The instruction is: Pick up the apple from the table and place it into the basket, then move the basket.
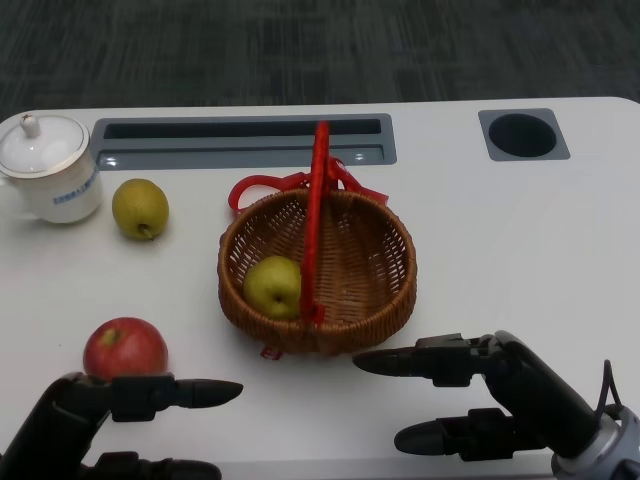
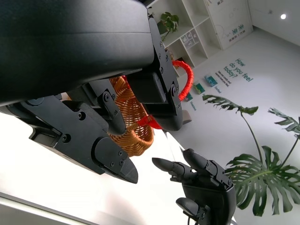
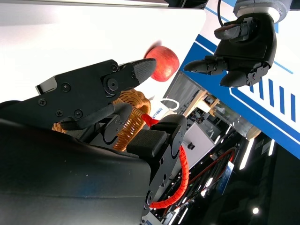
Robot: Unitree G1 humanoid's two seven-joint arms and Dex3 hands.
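**A:** so what was the setup like? materials and all that

**B:** Smooth white table (image 1: 500,250) with a grey recessed slot (image 1: 245,140) along the far edge and a round grey cup hole (image 1: 523,135) at the far right. In the middle sat a round woven wicker basket (image 1: 375,262), brown with a ribbed weave, and a glossy red handle (image 1: 316,215) arching over it front to back, plus a red ribbon (image 1: 262,186) tied at its far rim. One yellow-green pear (image 1: 273,286) was lying inside, on the left of the handle. Another pear (image 1: 140,208) sat on the table to the far left, next to a white lidded porcelain cup (image 1: 50,167).

**A:** and the hands? holding anything?

**B:** Nope. The left hand (image 1: 105,420) was at the near left edge, matte black, fingers stretched out flat and pointing right, nothing in it. The right hand (image 1: 480,400) was at the near right, fingers spread apart and pointing left toward the basket, just near its front wall but not touching as far as I could tell. Also empty.

**A:** the apple?

**B:** The apple (image 1: 125,349) was on the table at the near left, well left of the basket. Red, round, a bit shiny, with some lighter speckling. It sat right behind the left hand's fingers; couldn't tell whether they touched it. The right wrist view showed it sitting free on the white surface.
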